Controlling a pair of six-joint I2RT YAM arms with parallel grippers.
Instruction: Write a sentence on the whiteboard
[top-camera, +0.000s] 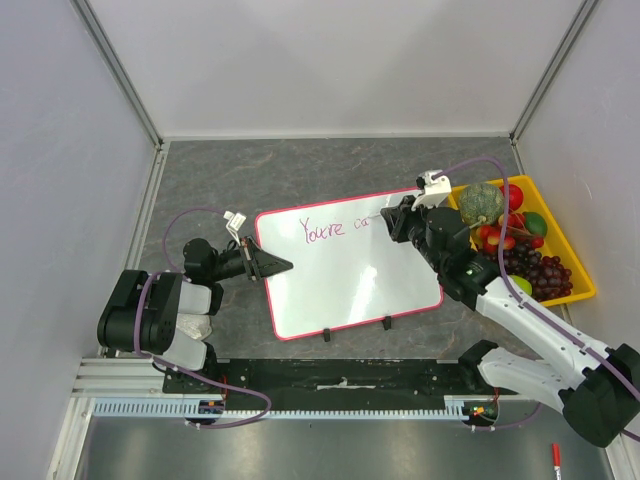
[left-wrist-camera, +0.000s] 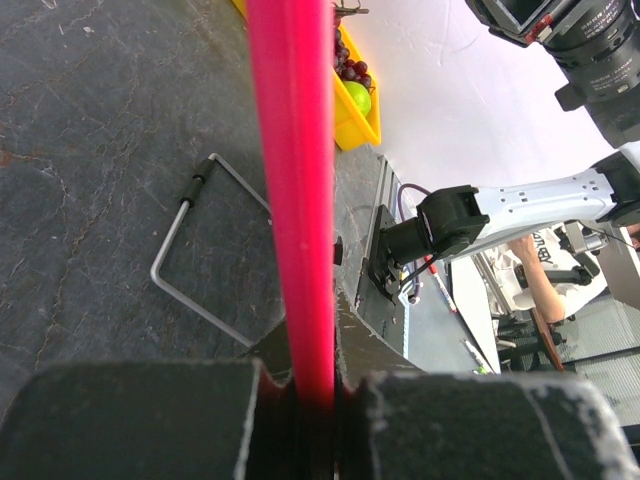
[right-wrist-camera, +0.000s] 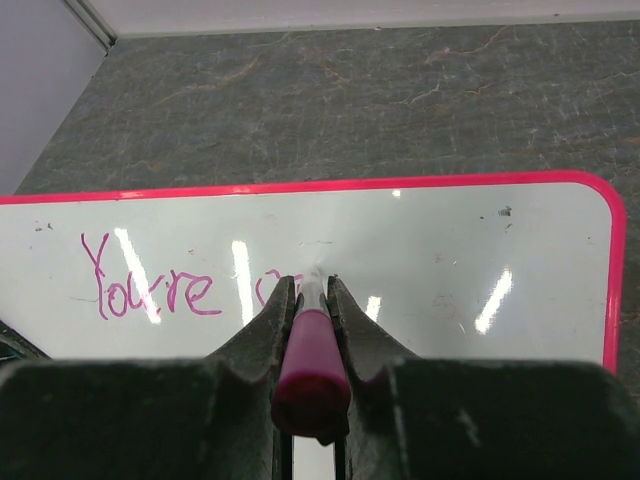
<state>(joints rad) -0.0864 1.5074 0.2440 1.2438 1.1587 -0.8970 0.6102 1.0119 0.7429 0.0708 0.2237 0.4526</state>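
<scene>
1 whiteboard (top-camera: 350, 275), 2 clips (top-camera: 327, 335), 1 marker (right-wrist-camera: 312, 365) and 2 grippers are seen on the table (top-camera: 300, 170).

The whiteboard is propped up between the arms, its long axis running left to right, slightly skewed, with the clips on the near edge. Its left rim is clamped by the left gripper (top-camera: 278, 266). The marker is pinched tightly in the right gripper (top-camera: 390, 218), its tip pointed forward onto the board. The sentence (top-camera: 328, 230) is begun: "You're" and 2 further letters.
</scene>
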